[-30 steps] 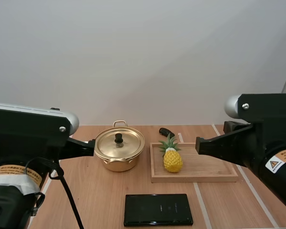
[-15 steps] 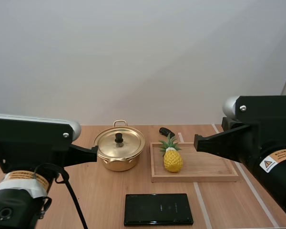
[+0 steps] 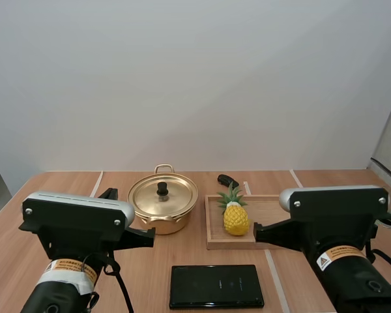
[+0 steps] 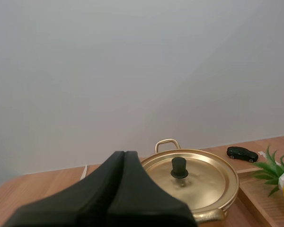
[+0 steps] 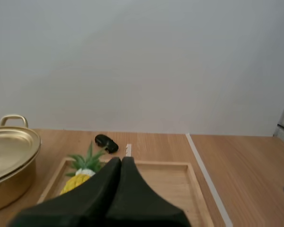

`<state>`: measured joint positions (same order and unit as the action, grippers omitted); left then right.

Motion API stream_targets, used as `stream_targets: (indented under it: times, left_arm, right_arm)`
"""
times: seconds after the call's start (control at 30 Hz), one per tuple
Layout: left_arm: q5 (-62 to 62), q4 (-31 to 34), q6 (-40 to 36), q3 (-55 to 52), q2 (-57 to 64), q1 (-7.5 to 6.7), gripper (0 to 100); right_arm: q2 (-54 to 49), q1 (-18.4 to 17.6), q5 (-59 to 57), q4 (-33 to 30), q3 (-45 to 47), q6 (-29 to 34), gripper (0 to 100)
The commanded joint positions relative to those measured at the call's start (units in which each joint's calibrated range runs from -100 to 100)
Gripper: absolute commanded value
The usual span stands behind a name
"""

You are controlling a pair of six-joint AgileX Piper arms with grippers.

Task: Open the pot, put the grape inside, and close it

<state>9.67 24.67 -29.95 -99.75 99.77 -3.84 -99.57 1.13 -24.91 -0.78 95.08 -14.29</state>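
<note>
While the left fingers and right fingers lie pressed together on nothing, the lidded pot sits centre-left in the high view, its knob ahead and to the right of the left, the nearer arm; the right faces a pineapple on the tray.

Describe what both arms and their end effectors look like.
The left arm and right arm are boxy black links with silver-grey rounded caps and small screws. Each carries an orange-and-white warning label. The left end effector and right end effector are matte black, each tapering into a wedge.
</note>
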Motion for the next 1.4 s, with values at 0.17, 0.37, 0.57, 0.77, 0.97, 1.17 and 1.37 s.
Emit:
stream_targets:
  times: [0.17, 0.37, 0.57, 0.77, 0.97, 1.17, 1.37]
  left_arm:
    - [0.6, -0.8, -4.3, -0.2, 0.2, 0.07, 0]
    - [10.2, -0.8, -6.3, -0.2, 0.2, 0.07, 0]
    - [18.6, -0.8, -6.5, -0.2, 0.2, 0.07, 0]
    - [23.8, -0.8, -8.7, -0.2, 0.2, 0.07, 0]
    - [24.3, -0.8, -11.9, -0.2, 0.2, 0.07, 0]
    - [23.7, -0.2, -11.7, -0.2, 0.2, 0.07, 0]
    - [23.7, -0.2, -11.7, -0.2, 0.2, 0.07, 0]
  right_arm:
    - [-0.4, -0.2, 1.9, -0.4, 4.9, 0.1, 0]
    - [-0.4, -0.2, -0.3, -0.4, 4.9, 0.1, 0]
    - [-0.4, -0.2, -6.1, -0.4, 4.9, 0.1, 0]
    - [-0.4, -0.2, -6.1, -0.3, 4.9, 0.1, 0]
    - [-0.4, -0.2, -6.1, 0.1, 4.9, 0.9, 0]
    - [-0.4, -0.2, -6.1, 0.0, 4.9, 1.2, 0]
    - [-0.4, -0.2, -6.1, 0.0, 4.9, 1.2, 0]
